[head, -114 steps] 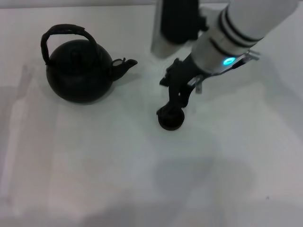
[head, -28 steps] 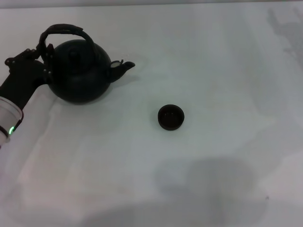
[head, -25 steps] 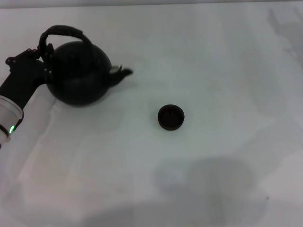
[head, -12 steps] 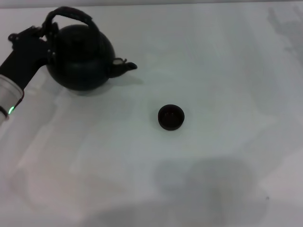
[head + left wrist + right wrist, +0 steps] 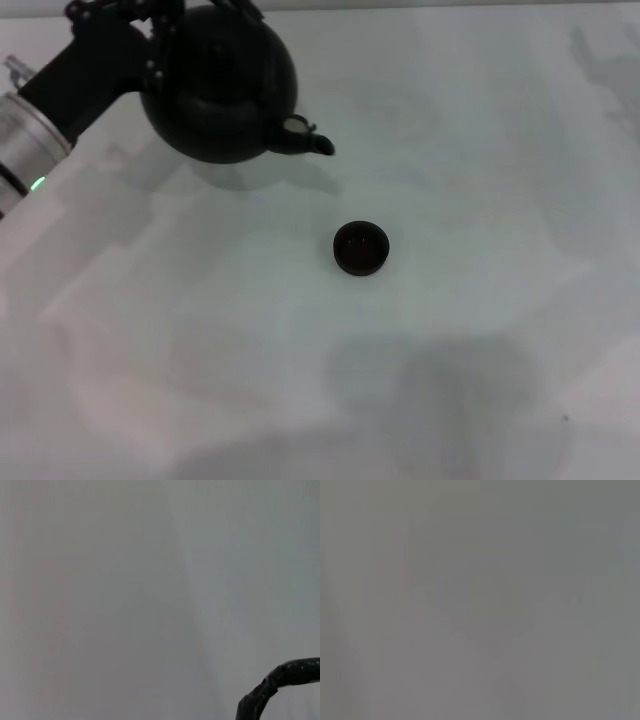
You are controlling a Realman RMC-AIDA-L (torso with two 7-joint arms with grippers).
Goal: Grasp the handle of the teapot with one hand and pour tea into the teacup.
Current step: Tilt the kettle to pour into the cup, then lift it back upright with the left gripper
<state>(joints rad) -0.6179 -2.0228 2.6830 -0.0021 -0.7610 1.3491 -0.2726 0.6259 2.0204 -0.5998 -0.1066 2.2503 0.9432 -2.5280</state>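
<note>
The round matte black teapot [image 5: 220,85] hangs at the far left of the head view, lifted off the white table [image 5: 480,150], its short spout [image 5: 308,142] pointing right and toward the teacup. My left gripper [image 5: 150,18] is shut on the handle beside the pot's top; the handle's arch is cut off by the picture's upper edge. A piece of the dark wrapped handle [image 5: 285,676] shows in the left wrist view. The small dark teacup [image 5: 360,248] stands alone near the table's middle, to the right of the spout and nearer to me. My right gripper is out of view.
The teapot's shadow [image 5: 255,178] lies on the table just below the pot. The right wrist view shows only a plain grey surface.
My left gripper has lifted the teapot off the table and carried it up and to the right, toward the teacup. The right arm, seen at the cup earliest, has left the view.
</note>
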